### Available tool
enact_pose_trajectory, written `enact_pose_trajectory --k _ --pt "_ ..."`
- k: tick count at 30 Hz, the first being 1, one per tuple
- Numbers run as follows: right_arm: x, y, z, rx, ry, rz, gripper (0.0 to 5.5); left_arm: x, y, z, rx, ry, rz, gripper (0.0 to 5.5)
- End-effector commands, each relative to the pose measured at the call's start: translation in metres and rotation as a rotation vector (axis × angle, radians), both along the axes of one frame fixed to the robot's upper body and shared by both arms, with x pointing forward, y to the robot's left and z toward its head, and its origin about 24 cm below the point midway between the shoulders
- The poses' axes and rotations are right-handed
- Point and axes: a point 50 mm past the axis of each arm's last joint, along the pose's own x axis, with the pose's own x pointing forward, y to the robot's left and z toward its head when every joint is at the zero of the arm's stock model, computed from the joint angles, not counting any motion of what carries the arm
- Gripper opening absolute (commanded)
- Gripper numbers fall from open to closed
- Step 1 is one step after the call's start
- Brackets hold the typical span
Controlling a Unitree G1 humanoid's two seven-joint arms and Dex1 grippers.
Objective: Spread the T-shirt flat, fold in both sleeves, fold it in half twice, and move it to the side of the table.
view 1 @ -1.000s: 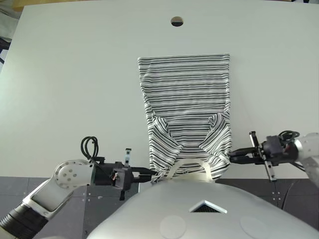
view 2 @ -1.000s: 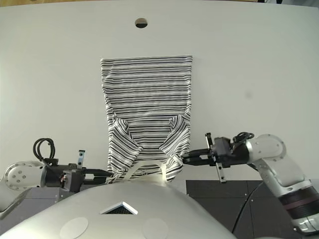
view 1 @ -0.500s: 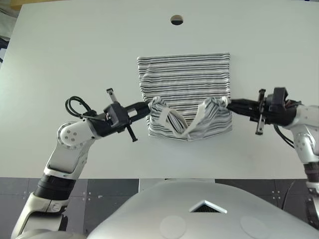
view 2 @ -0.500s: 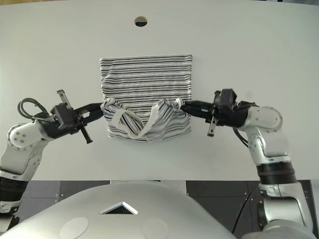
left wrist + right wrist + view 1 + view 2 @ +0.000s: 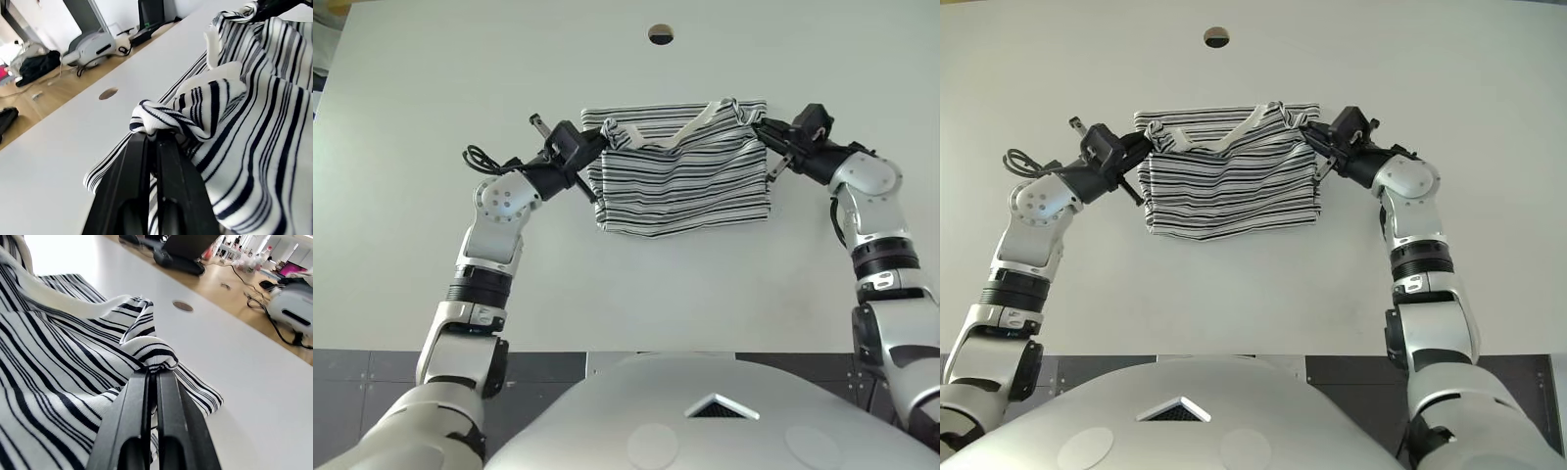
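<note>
The black-and-white striped T-shirt [image 5: 680,181] lies folded in half across the middle of the white table [image 5: 460,78], its collar edge now at the far side over the hem. My left gripper [image 5: 599,144] is shut on the shirt's far left corner. My right gripper [image 5: 760,125] is shut on the far right corner. In the left wrist view the fingers [image 5: 146,161] pinch a bunched fold of the striped T-shirt [image 5: 244,112]. In the right wrist view the fingers [image 5: 146,396] clamp another bunch of the striped T-shirt [image 5: 58,362].
A round cable hole [image 5: 660,36] sits in the table beyond the shirt. Open white tabletop lies to the left, right and near side of the shirt. The table's front edge [image 5: 607,351] runs close to me.
Both grippers have carried the shirt's near end up and away over the shirt to its far edge, folding it in half. Both arms are now stretched far forward.
</note>
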Motion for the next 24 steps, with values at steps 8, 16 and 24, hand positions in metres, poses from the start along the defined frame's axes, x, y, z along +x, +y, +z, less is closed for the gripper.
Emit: enact_pose_trajectory --k 8,16,24 --pt "0.019 -0.004 0.002 -0.046 -0.046 -0.103 0.1 0.031 0.003 -0.013 0.062 0.037 0.099 0.14" --pt "0.021 -0.002 -0.002 -0.039 -0.031 -0.12 0.35 0.044 0.0 -0.019 0.011 0.08 0.151 0.37" --pt "0.022 -0.001 -0.005 -0.014 -0.015 -0.18 1.95 0.06 0.025 -0.021 -0.081 0.163 0.438 1.54"
